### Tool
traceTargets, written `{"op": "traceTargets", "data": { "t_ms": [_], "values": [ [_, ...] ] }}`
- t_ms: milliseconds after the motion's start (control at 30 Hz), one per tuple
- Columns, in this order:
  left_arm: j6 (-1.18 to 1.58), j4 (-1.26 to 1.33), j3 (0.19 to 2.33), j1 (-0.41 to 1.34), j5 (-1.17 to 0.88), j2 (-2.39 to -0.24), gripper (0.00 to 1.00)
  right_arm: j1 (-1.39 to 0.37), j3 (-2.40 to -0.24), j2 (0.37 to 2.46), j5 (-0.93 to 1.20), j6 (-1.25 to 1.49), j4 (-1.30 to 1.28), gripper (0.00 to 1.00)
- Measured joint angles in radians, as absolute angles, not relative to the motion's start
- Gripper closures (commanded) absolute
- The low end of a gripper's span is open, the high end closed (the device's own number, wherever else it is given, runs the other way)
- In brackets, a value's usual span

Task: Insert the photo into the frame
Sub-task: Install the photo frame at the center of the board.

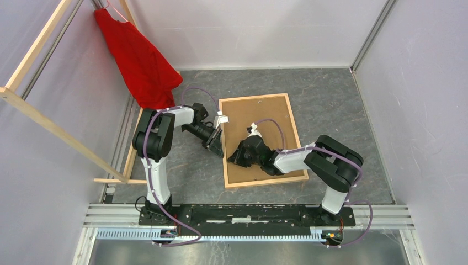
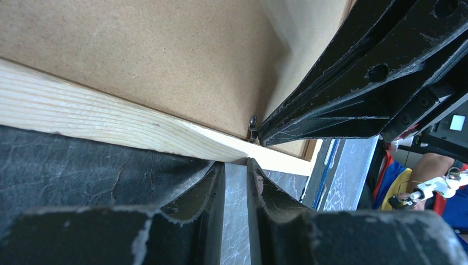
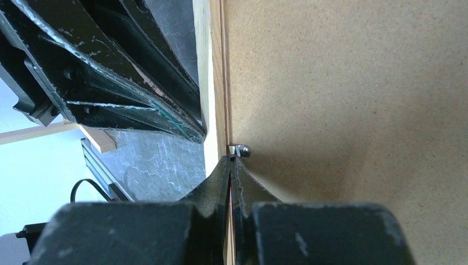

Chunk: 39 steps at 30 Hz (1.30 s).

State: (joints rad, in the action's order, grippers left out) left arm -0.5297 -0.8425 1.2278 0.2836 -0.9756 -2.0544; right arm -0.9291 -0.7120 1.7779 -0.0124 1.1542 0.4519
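Frame (image 1: pixel 254 97) flat, long axis near-far; left pincer (image 2: pixel 236 164) slightly apart, right pincer (image 3: pixel 229 161) together.

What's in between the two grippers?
One wooden side of the frame, with a small metal clip beside it. Both wrist views show it.

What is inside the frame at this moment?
A brown backing board fills the frame. No photo shows; anything beneath the board is covered.
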Motion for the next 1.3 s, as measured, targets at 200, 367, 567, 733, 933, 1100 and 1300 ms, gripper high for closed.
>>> {"op": "traceTargets", "data": {
  "t_ms": [200,367,567,733,933,1100,1300],
  "values": [
    [-0.53,-0.842,1.228,0.287,-0.973,-2.053,0.74,-0.929,-0.72,1.778,-0.012,1.143,0.44,0.97],
    [-0.53,-0.841,1.228,0.291,-0.962,-2.048,0.74,-0.926,-0.724,1.779,-0.008,1.131,0.436,0.97],
    [-0.53,-0.84,1.228,0.294,-0.955,-2.045,0.74,-0.92,-0.725,1.785,0.015,1.12,0.446,0.97],
    [-0.53,-0.84,1.228,0.294,-0.955,-2.045,0.74,-0.913,-0.704,1.785,0.022,1.11,0.494,0.89],
    [-0.531,-0.836,1.228,0.305,-0.949,-2.037,0.73,-0.869,-0.639,1.757,0.034,1.103,0.632,0.67],
    [-0.532,-0.862,1.272,0.294,-0.922,-2.035,0.62,-0.807,-0.605,1.653,0.051,1.063,0.659,0.59],
    [-0.523,-0.844,1.412,0.226,-0.874,-2.035,0.5,-0.705,-0.716,1.682,0.08,0.951,0.611,0.53]
  ]
}}
